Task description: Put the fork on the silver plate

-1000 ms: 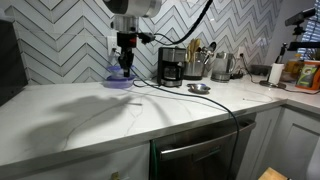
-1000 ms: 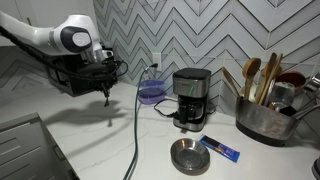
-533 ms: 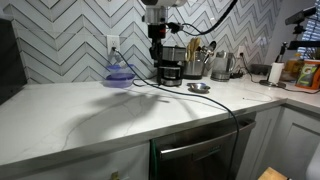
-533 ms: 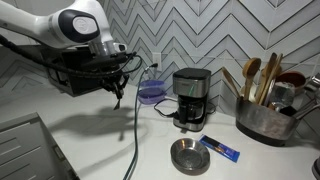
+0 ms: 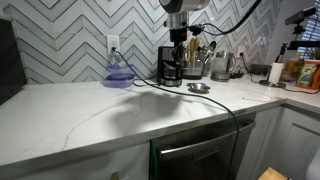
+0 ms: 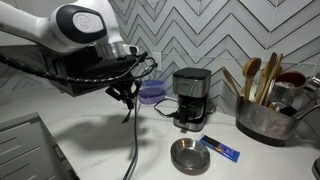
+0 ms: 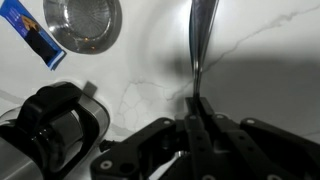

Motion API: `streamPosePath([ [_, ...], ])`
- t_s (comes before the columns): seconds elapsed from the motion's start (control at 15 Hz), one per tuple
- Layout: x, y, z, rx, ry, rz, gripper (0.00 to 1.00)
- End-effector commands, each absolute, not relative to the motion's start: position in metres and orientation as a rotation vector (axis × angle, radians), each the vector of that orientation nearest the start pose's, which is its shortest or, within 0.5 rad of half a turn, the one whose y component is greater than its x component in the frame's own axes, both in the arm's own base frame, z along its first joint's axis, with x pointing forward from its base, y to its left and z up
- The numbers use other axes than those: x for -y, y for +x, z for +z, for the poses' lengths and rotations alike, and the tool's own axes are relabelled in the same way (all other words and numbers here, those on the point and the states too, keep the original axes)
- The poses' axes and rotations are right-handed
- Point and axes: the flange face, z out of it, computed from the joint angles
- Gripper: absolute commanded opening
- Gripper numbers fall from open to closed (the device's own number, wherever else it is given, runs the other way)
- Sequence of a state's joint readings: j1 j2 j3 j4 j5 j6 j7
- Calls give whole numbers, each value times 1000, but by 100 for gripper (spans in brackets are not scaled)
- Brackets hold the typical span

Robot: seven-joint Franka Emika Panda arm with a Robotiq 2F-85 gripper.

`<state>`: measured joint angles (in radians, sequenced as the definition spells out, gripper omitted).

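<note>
My gripper [image 7: 197, 100] is shut on the handle of the slim silver fork [image 7: 200, 40], which points away from the jaws over the white counter. In both exterior views the gripper [image 5: 181, 36] [image 6: 127, 93] hangs high above the counter with the fork [image 6: 130, 108] dangling below it. The silver plate [image 7: 82, 22] lies empty at the wrist view's top left. It also shows in both exterior views [image 5: 199, 88] [image 6: 188, 156], in front of the coffee maker.
A black coffee maker [image 5: 171, 66] [image 6: 190, 98] [image 7: 50, 125] stands next to the plate. A blue packet [image 6: 220, 148] [image 7: 35, 35] lies beside the plate. A purple bowl [image 5: 118, 76] [image 6: 152, 92] sits by the wall. A utensil pot [image 6: 262, 110] stands at the back. A cable [image 6: 135, 140] trails across the counter.
The arm has swung with the fork from above the purple bowl toward the coffee maker and the plate. The gripper stays shut on the fork.
</note>
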<state>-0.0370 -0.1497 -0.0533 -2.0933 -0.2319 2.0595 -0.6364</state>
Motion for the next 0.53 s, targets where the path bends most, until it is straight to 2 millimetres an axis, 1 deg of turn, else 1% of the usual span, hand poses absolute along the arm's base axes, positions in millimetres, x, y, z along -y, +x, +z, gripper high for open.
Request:
streamPosePath([
  [0.0, 57, 520, 500, 1076, -3196, -61, 6],
  [0.4, 54, 520, 500, 1084, -3193, -62, 6],
  [0.47, 59, 524, 498, 1064, -3206, -39, 2],
])
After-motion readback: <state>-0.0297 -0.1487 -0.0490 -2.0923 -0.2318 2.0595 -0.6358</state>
